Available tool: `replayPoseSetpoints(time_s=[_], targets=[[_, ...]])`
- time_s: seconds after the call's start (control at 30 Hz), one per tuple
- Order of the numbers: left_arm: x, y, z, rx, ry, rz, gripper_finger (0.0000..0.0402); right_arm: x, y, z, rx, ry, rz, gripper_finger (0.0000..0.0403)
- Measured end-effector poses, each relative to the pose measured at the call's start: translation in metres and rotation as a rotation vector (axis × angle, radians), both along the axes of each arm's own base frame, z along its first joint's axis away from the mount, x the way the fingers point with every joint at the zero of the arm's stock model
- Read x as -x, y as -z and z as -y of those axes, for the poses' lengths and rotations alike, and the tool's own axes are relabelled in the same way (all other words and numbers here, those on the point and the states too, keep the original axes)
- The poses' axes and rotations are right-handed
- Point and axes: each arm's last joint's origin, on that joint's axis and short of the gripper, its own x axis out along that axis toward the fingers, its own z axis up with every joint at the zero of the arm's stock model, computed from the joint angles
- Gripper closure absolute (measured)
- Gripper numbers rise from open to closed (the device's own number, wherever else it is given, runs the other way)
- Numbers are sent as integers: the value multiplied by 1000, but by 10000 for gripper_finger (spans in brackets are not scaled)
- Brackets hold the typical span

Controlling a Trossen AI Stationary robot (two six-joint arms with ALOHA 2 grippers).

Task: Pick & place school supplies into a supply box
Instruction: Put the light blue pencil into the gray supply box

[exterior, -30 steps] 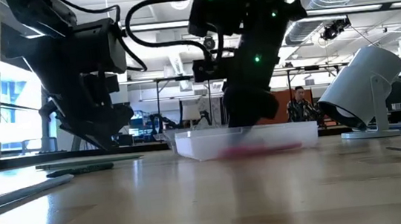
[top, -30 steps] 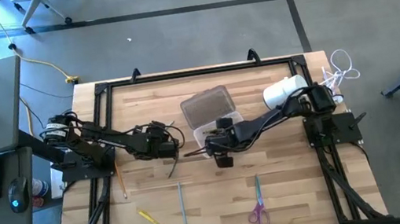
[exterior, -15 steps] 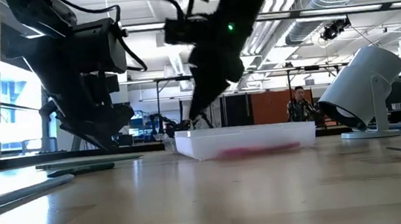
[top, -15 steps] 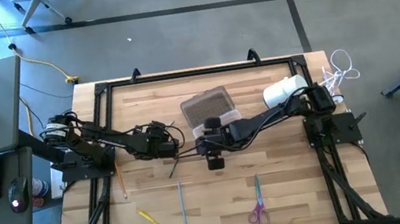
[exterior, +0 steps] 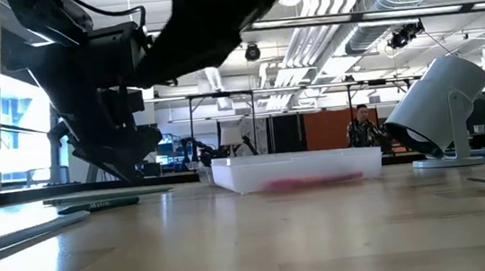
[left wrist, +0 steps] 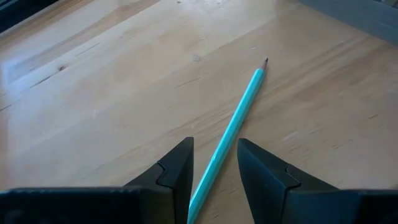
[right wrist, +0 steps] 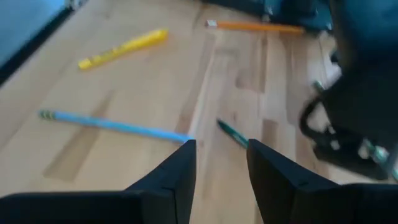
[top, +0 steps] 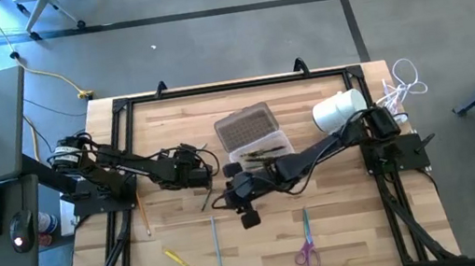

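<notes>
Your right claw hangs over the wooden table, just clear of the near left corner of the clear supply box, with its arm stretched across from the right side. Its two fingers stand apart with nothing between them. Ahead of this claw, in its wrist view, you see a blue pencil lying crosswise, a short dark green pencil just beyond the gap between the fingers, a yellow marker farther off, and an orange pencil farthest away. Your left claw rests low beside the box's left end. Its fingers are also apart, and a blue pencil lies on the table in the gap between them, its sharpened tip pointing away from the claw; whether the fingers touch it cannot be told. The box sits open, with its grey lid folded back on the far side and several pens already lying inside. The purple-handled scissors lie well apart from both claws, toward the table's near edge.
</notes>
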Motion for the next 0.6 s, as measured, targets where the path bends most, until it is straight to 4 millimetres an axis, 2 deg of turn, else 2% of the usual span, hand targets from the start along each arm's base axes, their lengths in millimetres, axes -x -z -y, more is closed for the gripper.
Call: replayPoseSetpoints(time_s=[0.17,0.33,0.47,0.6], targets=[[0,0,1,16,44,-38,243,-4,14,-7,-2,-16,-5,276],[-5,-3,2,54,122,-91,243,-2,19,-6,13,-8,-48,276],[-10,-14,3,49,178,-164,243,-2,19,-5,3,0,-48,276],[-11,-37,4,74,192,-309,243,-1,21,-5,5,3,-74,276]])
